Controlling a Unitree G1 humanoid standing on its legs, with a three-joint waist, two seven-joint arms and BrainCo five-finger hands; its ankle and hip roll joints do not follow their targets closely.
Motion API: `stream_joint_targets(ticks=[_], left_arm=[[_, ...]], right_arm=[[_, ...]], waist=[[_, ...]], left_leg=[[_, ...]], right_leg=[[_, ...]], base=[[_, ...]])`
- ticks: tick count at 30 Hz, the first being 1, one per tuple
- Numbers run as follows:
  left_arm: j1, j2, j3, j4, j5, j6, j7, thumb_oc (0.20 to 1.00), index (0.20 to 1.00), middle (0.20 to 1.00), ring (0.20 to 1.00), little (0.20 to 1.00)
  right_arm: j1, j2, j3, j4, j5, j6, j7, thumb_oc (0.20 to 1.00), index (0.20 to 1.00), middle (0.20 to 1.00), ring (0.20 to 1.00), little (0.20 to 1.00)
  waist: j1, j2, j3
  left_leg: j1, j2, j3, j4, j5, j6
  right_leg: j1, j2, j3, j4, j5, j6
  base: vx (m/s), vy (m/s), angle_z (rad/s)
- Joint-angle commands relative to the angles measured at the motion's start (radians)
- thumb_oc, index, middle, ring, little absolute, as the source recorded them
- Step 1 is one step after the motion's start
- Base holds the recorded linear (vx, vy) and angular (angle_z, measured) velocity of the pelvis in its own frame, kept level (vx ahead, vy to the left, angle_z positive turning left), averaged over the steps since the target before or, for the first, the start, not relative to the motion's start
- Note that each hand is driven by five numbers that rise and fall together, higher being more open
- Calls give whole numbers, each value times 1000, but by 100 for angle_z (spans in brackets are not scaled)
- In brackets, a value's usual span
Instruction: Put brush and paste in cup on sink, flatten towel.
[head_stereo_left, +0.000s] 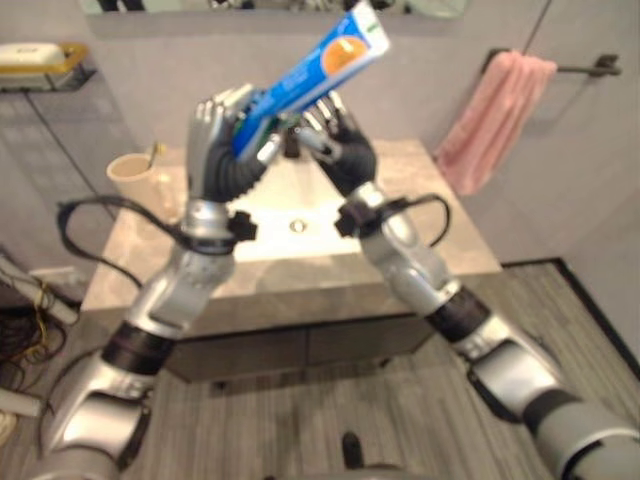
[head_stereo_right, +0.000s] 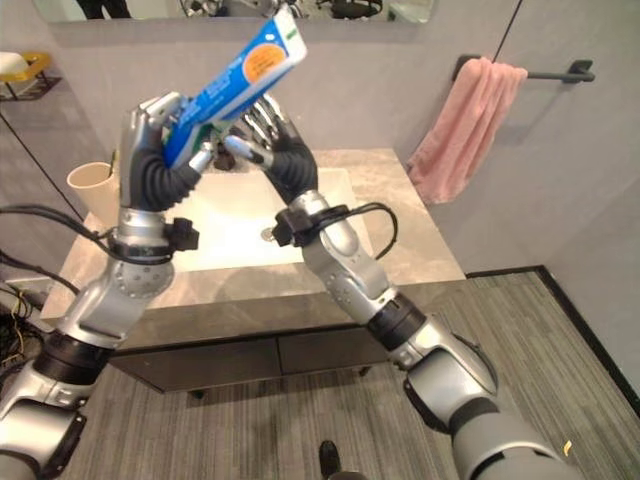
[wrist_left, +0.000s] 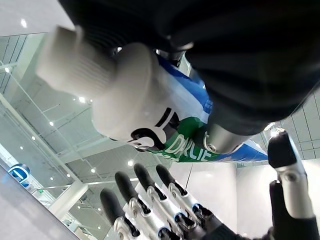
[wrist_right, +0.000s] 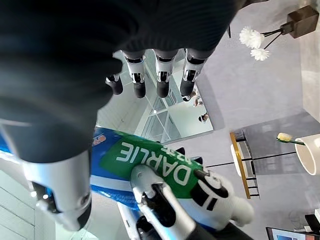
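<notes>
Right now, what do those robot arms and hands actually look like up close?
Both arms are silver-grey shells joined by dark ribbed sections. A black cable loops out beside each wrist. The left hand and right hand each have a dark ribbed cover over the palm and thumb base, and slim silver fingers ending in dark rounded tips, with a thumb set apart.

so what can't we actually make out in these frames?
- Toothbrush: a yellowish tip pokes from the cup in the eye views; the rest is hidden by its wall.
- Toothpaste tube cap end: covered by the left hand in the eye views.
- Towel: folds are too small to judge.
</notes>
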Motion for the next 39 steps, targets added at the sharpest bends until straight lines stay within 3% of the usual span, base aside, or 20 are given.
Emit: stream_joint_targets(ticks=[1,33,34,39], left_arm=[[-72,32,2,-46,6,-39,7,200,200,200,200,200],[31,6,-38,-18,-29,-45,-16,200,200,200,200,200],[30,3,-39,-17,-28,-44,-17,200,200,200,200,200],[30,-1,-41,-16,-26,-45,-11,200,200,200,200,200]], right_arm=[[-142,25,-48,-1,-3,-58,8,1000,1000,1000,1000,1000],[-142,42,-75,-20,-28,-94,-43,1000,1000,1000,1000,1000],[-129,41,-68,-33,-32,-90,-46,231,231,231,231,231],[-122,47,-71,-36,-30,-92,-45,200,200,200,200,200]], waist=[[6,-6,-24],[18,-15,-24],[17,-15,-22],[17,-15,-22]], left_leg=[[55,19,-34,13,-93,21],[47,20,-48,13,-88,24],[46,20,-48,13,-88,25],[44,19,-50,13,-88,26]], right_leg=[[118,-12,-20,4,-148,6],[118,-11,-32,4,-146,2],[118,-11,-32,4,-146,2],[115,-11,-31,4,-145,3]], base=[[0,0,0],[-4,-1,1],[0,0,0],[0,0,0]])
